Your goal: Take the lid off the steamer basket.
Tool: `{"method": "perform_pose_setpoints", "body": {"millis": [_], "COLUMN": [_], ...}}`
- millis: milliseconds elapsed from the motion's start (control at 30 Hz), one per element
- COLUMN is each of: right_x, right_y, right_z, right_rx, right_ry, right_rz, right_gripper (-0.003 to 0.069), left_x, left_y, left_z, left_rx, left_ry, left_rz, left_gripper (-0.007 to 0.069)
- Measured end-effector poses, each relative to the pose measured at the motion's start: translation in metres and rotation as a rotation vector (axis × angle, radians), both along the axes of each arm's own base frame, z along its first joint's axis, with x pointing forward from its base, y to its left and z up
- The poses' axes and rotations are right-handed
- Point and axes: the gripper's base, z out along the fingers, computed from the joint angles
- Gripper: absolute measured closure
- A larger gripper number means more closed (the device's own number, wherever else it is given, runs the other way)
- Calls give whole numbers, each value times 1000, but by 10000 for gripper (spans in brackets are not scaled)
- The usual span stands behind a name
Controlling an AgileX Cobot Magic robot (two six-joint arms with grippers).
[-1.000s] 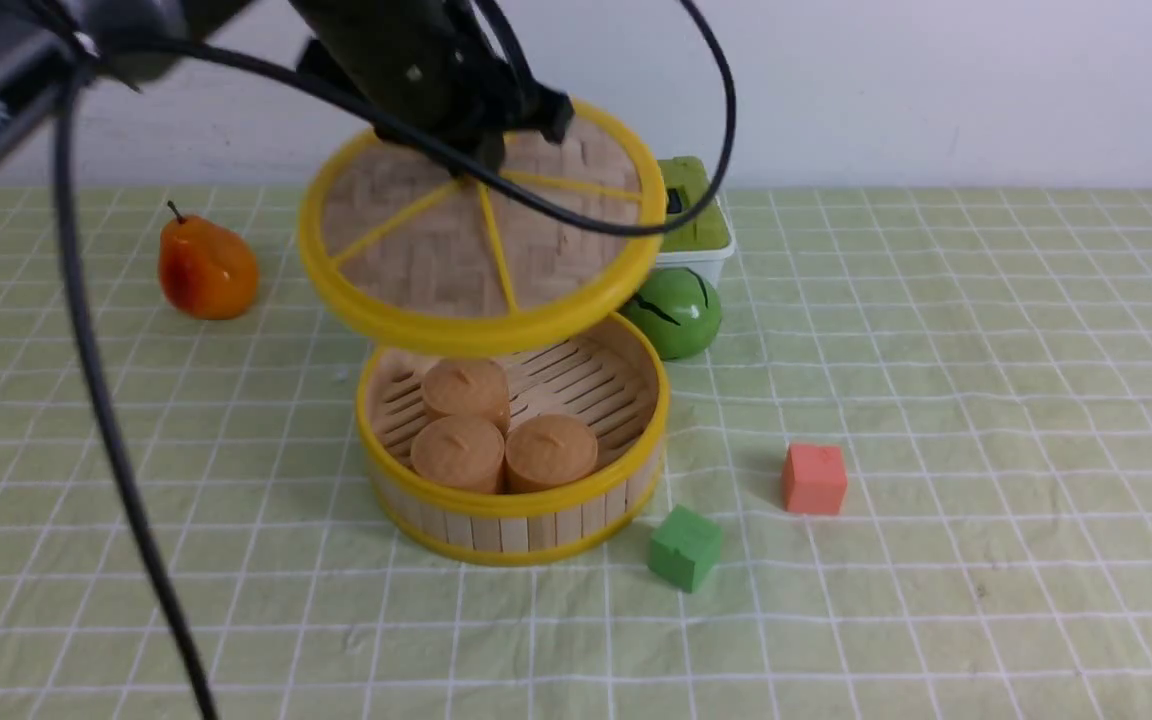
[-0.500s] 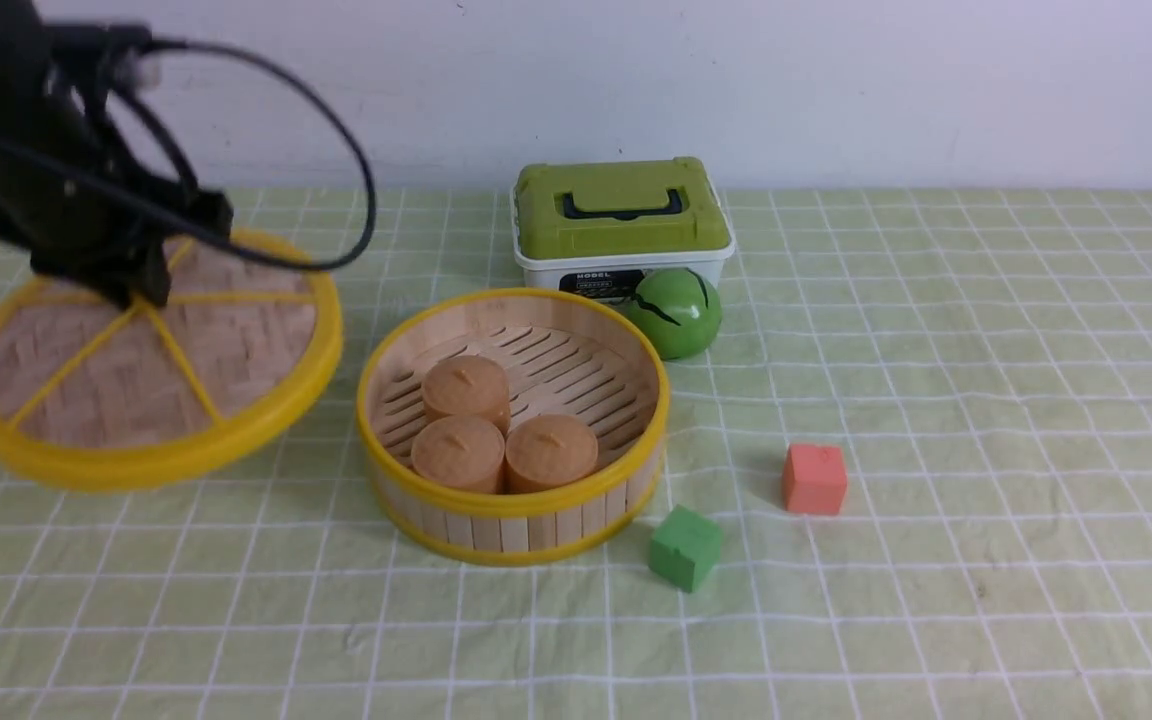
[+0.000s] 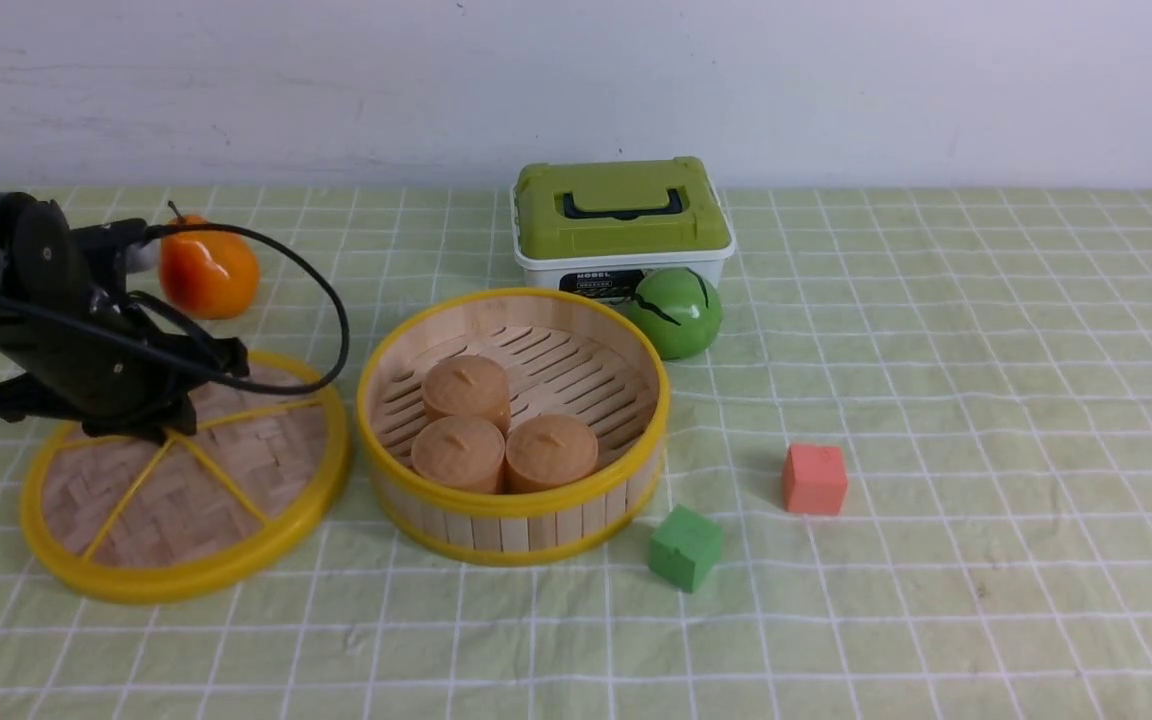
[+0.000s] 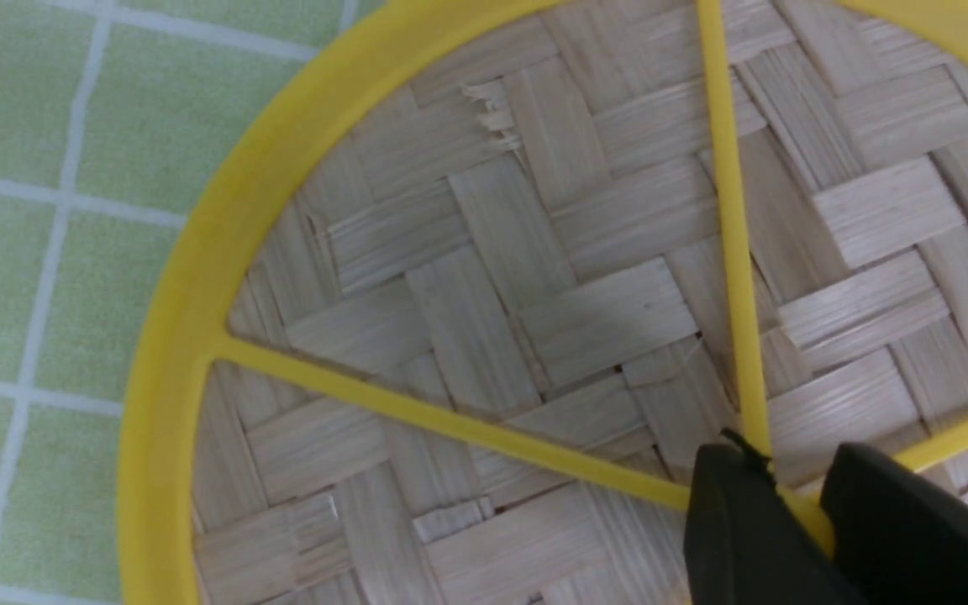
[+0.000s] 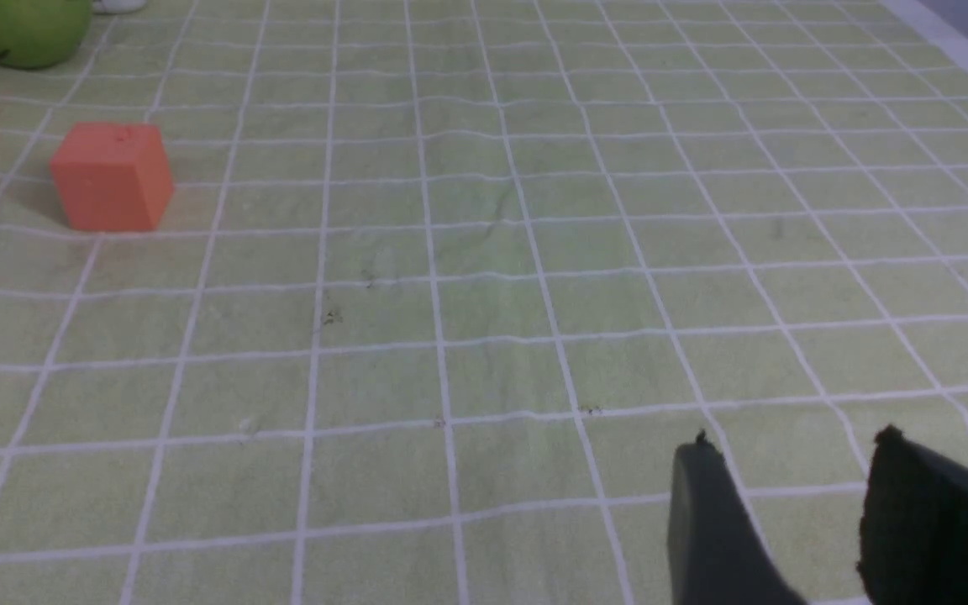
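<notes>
Front view: the left gripper (image 3: 151, 432) is pinching the lid (image 3: 196, 495) at its centre, the lid seemingly lying near the left edge of the desk (image 3: 936, 350), just beside the steamer basket (image 3: 516, 525); left wrist view: the jaws are closing narrowly on the hub; right wrist view: the right gripper (image 5: 795, 496) is hanging open and empty; rising without letting go could drag the lid into the basket.

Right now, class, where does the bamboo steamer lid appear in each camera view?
Front view: lid lower left, beside the steamer basket.
Left wrist view: lid fills most of the picture.
Right wrist view: not in it.
Shared landmark: left gripper at the lid's hub, front and left wrist views.
</notes>
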Motion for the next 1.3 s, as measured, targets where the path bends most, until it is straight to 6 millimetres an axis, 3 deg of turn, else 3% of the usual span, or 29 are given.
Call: {"method": "perform_pose_setpoints", "body": {"millis": [167,300,433,533,633,700,767,800,833,867,933,1000,1067,1100,1167,1300], "right_x": [0,0,0,0,0,0,0,0,0,0,0,0,0,0,0,0], "right_y": [0,0,0,0,0,0,0,0,0,0,0,0,0,0,0,0], "right_z": [0,0,0,0,0,0,0,0,0,0,0,0,0,0,0,0], "right_rx": [0,0,0,0,0,0,0,0,0,0,0,0,0,0,0,0], "right_ry": [0,0,0,0,0,0,0,0,0,0,0,0,0,0,0,0], "right_rz": [0,0,0,0,0,0,0,0,0,0,0,0,0,0,0,0], "right_gripper": [418,418,418,418,418,418,418,418,418,418,418,418,418,418,418,418], "left_x": [-4,-13,-45,-92,-147,-167,-221,-223,-255,-258,-295,-309,-329,-329,-346,-357], "left_y": [-1,-1,-5,-11,-17,-19,-23,-24,-25,-25,-25,-25,-24,-24,-25,-26], "left_z": [4,32,112,185,238,249,261,258,251,250,216,202,156,149,113,87], "left_rx": [-12,-14,-56,-94,-113,-118,-110,-108,-79,-75,-15,11,31,27,5,-5], "left_ry": [20,-23,-193,-427,-651,-713,-836,-836,-889,-894,-921,-941,-941,-929,-937,-959], "left_rz": [5,4,2,-45,-108,-128,-178,-183,-209,-212,-243,-253,-249,-248,-245,-249], "left_gripper": [406,325,346,422,512,542,610,620,637,637,637,637,637,637,637,637]}}
